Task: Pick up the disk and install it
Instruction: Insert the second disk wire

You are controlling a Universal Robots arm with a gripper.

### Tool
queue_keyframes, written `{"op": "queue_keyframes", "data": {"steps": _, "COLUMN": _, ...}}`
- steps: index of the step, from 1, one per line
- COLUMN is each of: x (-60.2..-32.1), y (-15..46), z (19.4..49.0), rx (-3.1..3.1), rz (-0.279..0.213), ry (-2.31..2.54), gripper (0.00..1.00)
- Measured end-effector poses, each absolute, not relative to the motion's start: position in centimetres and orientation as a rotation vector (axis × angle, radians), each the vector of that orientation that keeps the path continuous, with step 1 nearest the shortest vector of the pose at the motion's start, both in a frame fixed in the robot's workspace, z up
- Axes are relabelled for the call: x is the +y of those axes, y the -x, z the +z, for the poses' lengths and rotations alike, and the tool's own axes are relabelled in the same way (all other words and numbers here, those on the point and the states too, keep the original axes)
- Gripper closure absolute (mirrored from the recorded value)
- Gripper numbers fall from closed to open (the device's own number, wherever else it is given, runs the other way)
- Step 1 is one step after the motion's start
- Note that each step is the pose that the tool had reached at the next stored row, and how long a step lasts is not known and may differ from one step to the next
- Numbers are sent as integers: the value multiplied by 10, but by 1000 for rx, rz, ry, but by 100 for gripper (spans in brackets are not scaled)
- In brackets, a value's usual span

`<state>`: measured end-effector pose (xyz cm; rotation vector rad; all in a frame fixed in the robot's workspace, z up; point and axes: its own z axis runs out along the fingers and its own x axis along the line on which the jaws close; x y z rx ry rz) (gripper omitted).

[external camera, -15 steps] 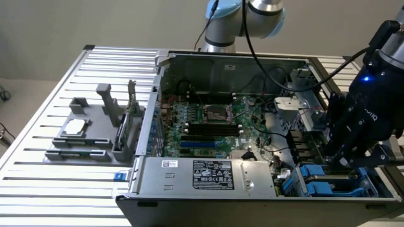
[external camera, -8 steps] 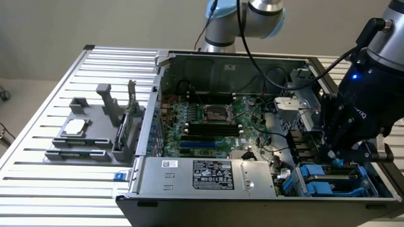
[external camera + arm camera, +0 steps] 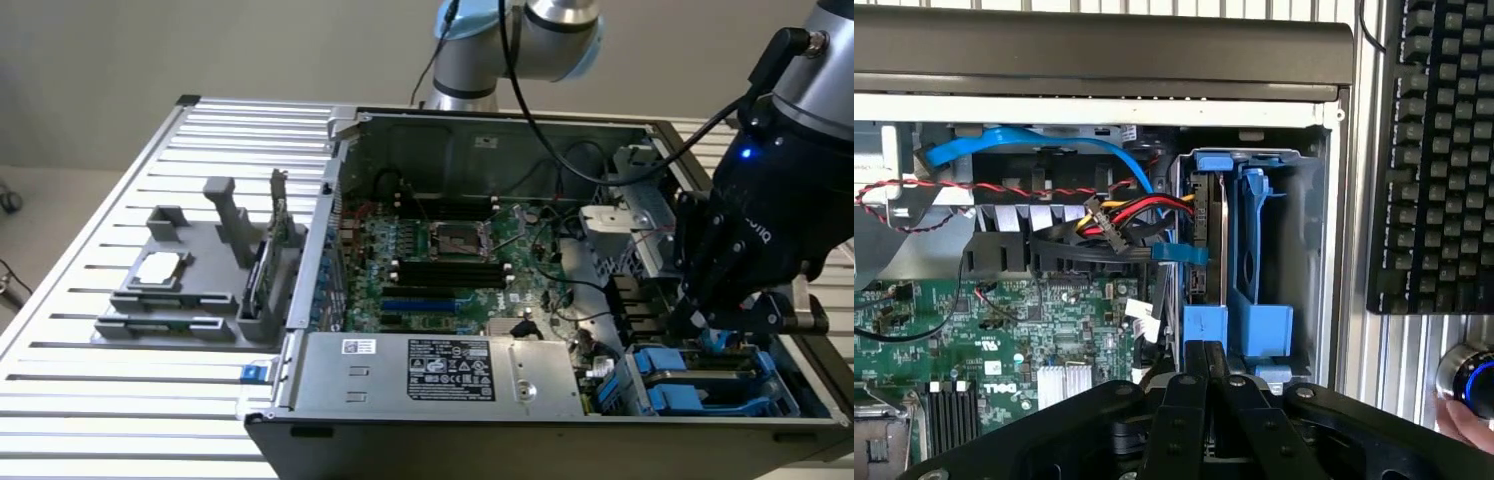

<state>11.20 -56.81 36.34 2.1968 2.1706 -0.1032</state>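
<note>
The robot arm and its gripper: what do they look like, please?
The arm has silver-grey tube sections with a light blue joint cap, and a black cable hangs along it. The gripper is black, with angular linkage fingers, faint lettering on its body and a small blue light.

Cables (image 3: 1116, 222) and the drive cage wall (image 3: 1310, 262) hem the disk (image 3: 1211, 245) closely.

One computer case (image 3: 441, 385) (one keyboard (image 3: 1439, 150))

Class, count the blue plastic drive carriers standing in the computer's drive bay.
2: one blue carrier holding the disk beside the cables, one empty-looking carrier next to the case wall. Others may be hidden.
</note>
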Motion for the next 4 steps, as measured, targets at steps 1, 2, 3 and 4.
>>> {"op": "queue_keyframes", "data": {"steps": 1, "x": -568, "y": -112, "z": 363, "rx": 2171, "rz": -103, "ry": -2197, "gripper": 89}}
{"op": "queue_keyframes", "data": {"steps": 2, "x": -568, "y": -112, "z": 364, "rx": 2171, "rz": -103, "ry": -2197, "gripper": 89}}
{"op": "queue_keyframes", "data": {"steps": 3, "x": -568, "y": -112, "z": 364, "rx": 2171, "rz": -103, "ry": -2197, "gripper": 89}}
{"op": "queue_keyframes", "data": {"steps": 4, "x": -568, "y": -112, "z": 364, "rx": 2171, "rz": -103, "ry": -2197, "gripper": 89}}
